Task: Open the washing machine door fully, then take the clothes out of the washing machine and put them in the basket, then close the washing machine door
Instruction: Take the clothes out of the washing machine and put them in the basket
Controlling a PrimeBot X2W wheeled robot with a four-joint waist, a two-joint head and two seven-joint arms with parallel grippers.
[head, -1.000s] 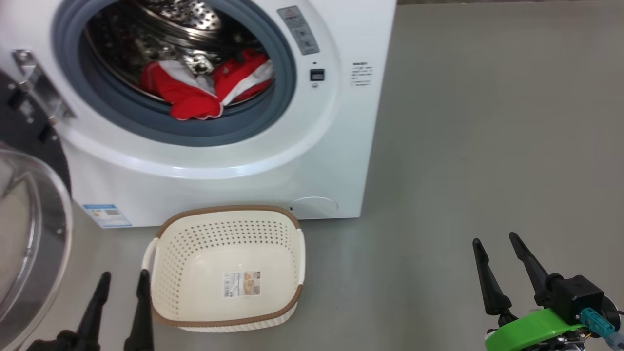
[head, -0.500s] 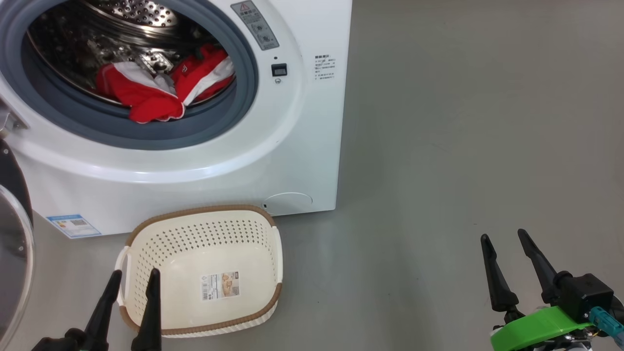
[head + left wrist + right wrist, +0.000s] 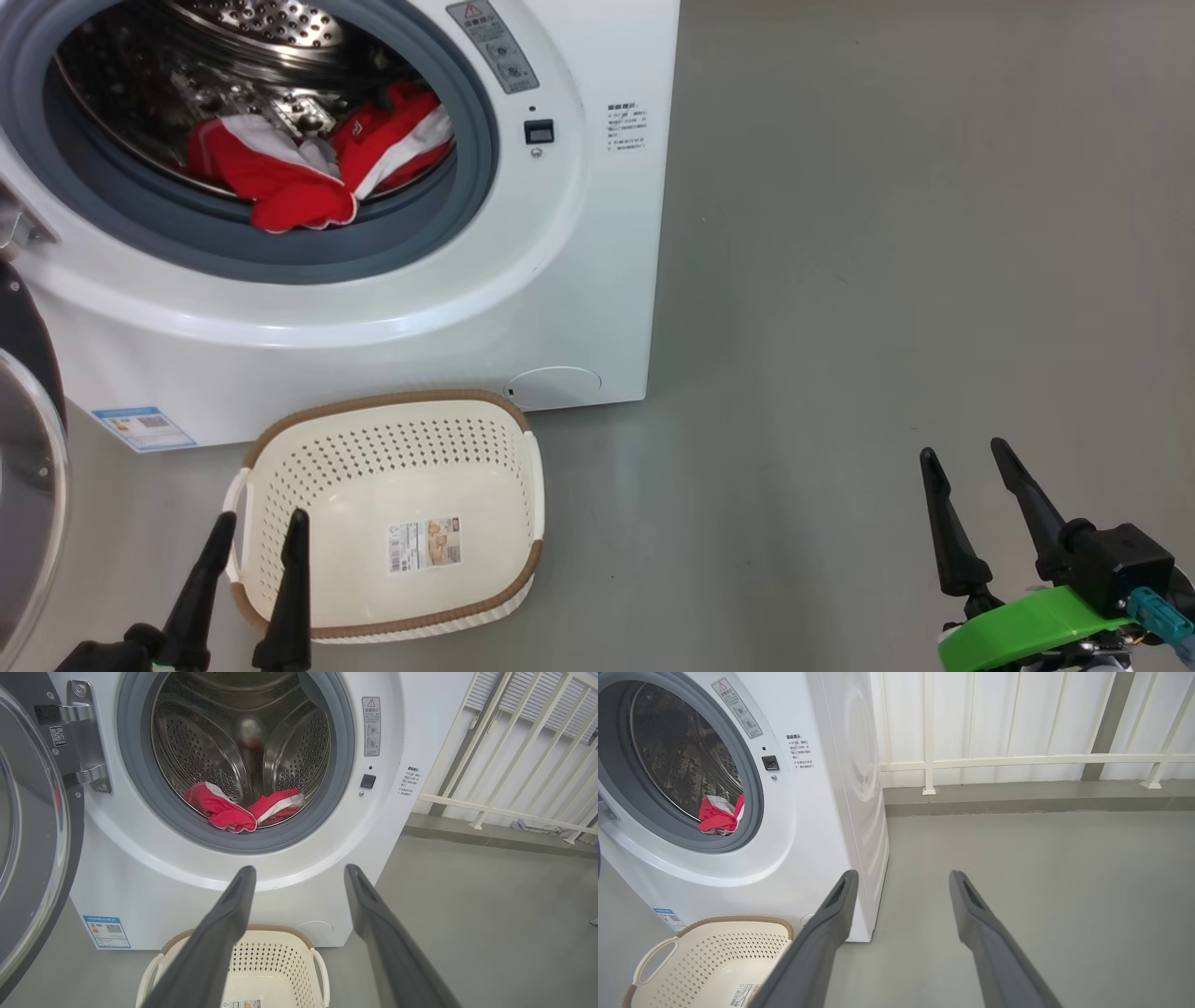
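Large white front-loading washing machine [image 3: 140, 877], spots given relative to its grey rubber gasket [image 3: 138, 788]:
- right: tall grey sticker [image 3: 371, 726], red warning triangle plus pictograms
- further right: small black text block [image 3: 410, 780], too small to read
- below-left: blue label [image 3: 106, 931] with QR code
- left: white QR sticker [image 3: 57, 736] on the dark grey inner side of the round door [image 3: 32, 858]
- below: cream perforated plastic basket [image 3: 383, 401], paper label [image 3: 425, 544] with barcode, print unreadable
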